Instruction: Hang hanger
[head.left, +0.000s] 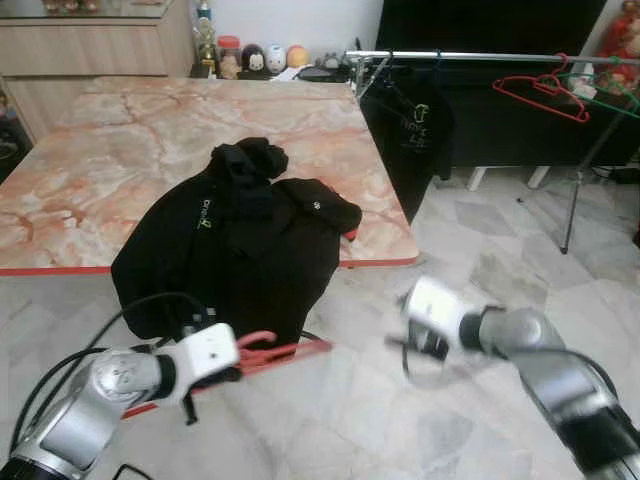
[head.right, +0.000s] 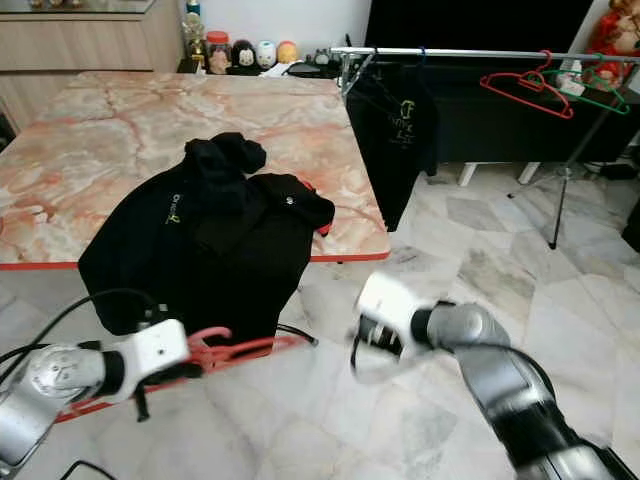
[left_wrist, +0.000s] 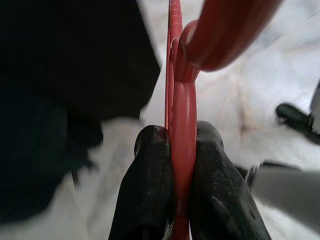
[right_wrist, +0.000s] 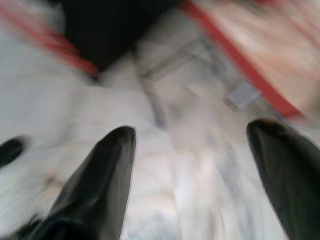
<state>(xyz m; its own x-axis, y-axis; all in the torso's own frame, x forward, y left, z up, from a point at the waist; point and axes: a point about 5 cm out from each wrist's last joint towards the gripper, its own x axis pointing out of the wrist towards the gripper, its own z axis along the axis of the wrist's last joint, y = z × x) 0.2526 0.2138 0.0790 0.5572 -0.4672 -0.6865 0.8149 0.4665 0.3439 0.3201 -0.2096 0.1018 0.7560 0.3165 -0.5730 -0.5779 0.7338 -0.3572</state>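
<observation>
Red hanger (head.left: 285, 352) — lying low in front of the table edge, over the pale floor (head.left: 350, 420), its length running under the hem of a black garment (head.left: 240, 245). Being clamped near the middle by the left gripper (left_wrist: 182, 150), both black fingers (left_wrist: 150, 190) pressing tight on the red plastic from either side. Black garment draping off the marble table (head.left: 120, 140) and hanging over its red-trimmed front edge. Right gripper (right_wrist: 192, 145) hovering over the floor, well apart from the hanger, fingers spread wide and holding nothing — blurred in the head views. Farther back, a metal clothes rail (head.left: 480, 57) carrying a second black shirt (head.left: 412, 130), a red hanger on the rail (head.left: 540, 95) and a green hanger (head.left: 610, 90).
</observation>
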